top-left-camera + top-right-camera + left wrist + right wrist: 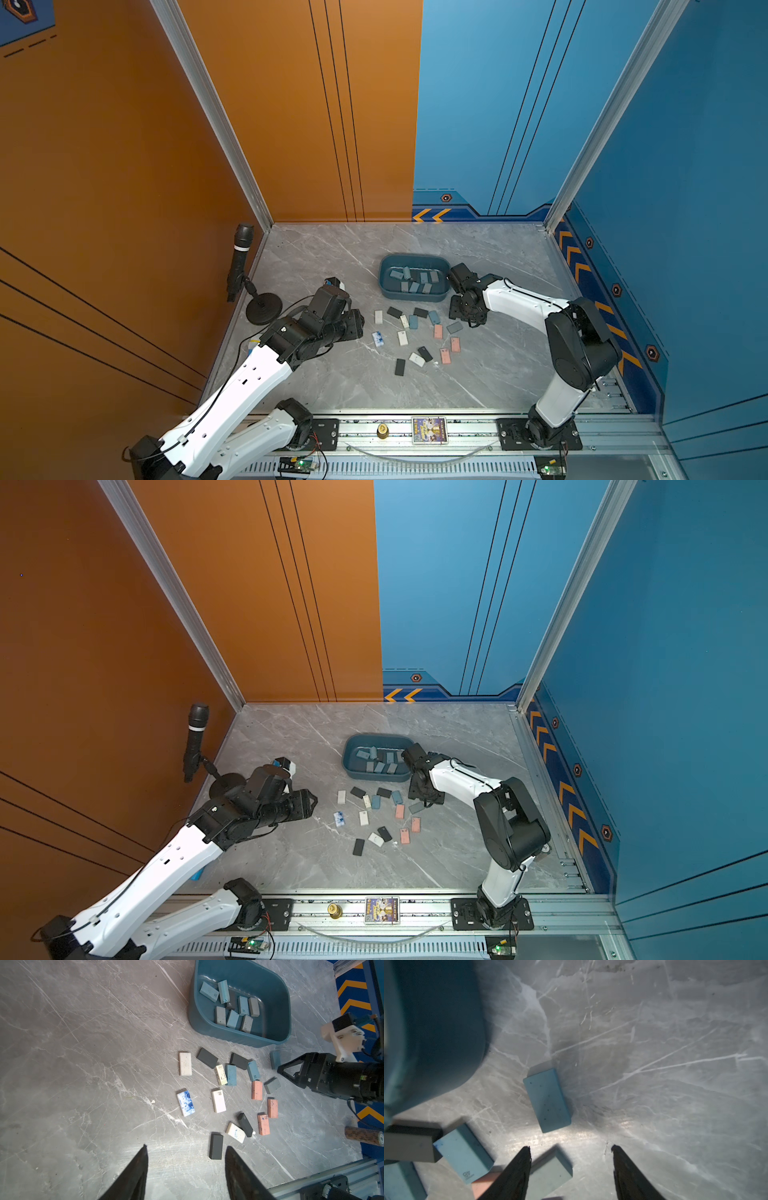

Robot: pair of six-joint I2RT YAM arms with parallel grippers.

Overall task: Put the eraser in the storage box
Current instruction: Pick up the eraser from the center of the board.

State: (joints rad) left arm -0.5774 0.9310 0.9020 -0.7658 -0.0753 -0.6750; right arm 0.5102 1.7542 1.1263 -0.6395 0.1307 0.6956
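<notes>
Beside the storage box (415,296), right arm (519,297) low by a blue eraser (547,1100), jaws apart, empty; left jaws likewise

Bare marble (316,266) around eraser clutter (402,337), storage box (413,257).

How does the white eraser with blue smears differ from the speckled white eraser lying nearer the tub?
The rectangular white rubber eraser with blue smears is blotched; the speckled white rubber eraser shows only dark flecks. The smeared one lies farther from the shallow dark teal plastic storage box and slightly askew to the speckled one. Both lie flat on the grey marble table, outside the box.
</notes>
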